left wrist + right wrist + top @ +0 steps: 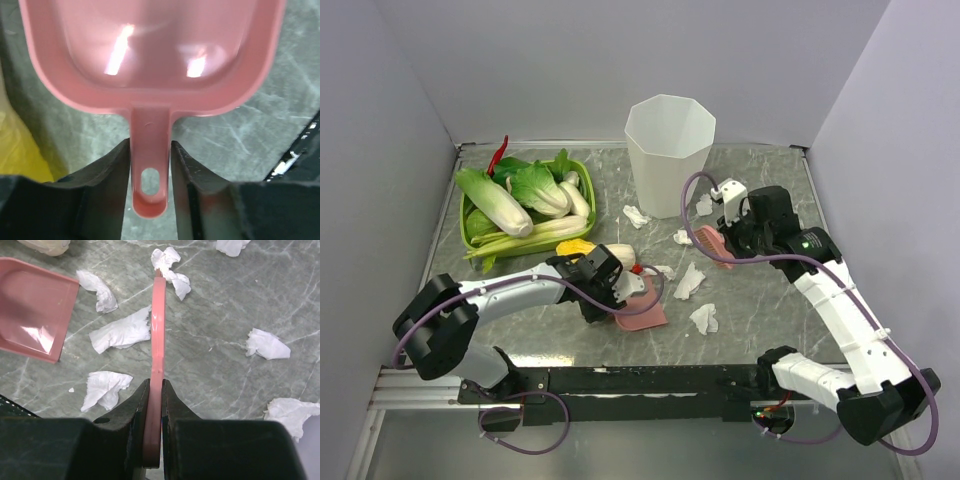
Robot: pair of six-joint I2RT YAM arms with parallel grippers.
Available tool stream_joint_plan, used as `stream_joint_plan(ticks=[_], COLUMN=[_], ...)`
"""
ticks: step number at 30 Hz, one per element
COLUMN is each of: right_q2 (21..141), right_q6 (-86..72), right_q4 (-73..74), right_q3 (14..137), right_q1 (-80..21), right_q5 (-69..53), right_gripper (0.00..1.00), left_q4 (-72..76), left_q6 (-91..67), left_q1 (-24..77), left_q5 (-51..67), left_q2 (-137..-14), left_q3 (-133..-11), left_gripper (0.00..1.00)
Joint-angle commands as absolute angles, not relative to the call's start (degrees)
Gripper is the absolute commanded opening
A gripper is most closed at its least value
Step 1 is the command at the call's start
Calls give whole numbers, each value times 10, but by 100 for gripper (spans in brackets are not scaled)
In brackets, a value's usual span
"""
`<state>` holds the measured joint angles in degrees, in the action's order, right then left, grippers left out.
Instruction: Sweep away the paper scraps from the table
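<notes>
Pink dustpan [642, 310], handle clamped in left gripper [150, 145], mouth facing the paper scraps [121, 332] strewn across the bench [770, 300]. Right gripper [156, 385] pinches pink brush [158, 325], long axis straight out among them. Open room near right rim.

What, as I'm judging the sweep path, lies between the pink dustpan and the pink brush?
A few paper scraps lie on the table between dustpan and brush, clearest in the right wrist view.

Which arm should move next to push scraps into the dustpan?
Right: the right hand grips the brush, with scraps lying beside it; the left hand just holds the dustpan.
</notes>
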<state>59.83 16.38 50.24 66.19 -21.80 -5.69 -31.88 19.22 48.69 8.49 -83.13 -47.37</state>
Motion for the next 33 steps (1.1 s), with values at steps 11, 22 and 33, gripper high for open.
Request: stream_joint_plan(ticks=[11,22,33], right_q2=[627,734,814], right_q6=[189,244,239], right_q4=[457,353,304], right_q3=[657,683,697], right_q1=[-212,-211,-212], right_q5=[-16,41,53], right_gripper=[0,0,0], left_q4=[-350,-413,-475], left_q6=[176,186,165], left_q1=[489,489,489], left_q5=[62,74,48], left_q2=[-831,-819,-827], left_q3=[-468,-506,-545], left_gripper=[45,6,1])
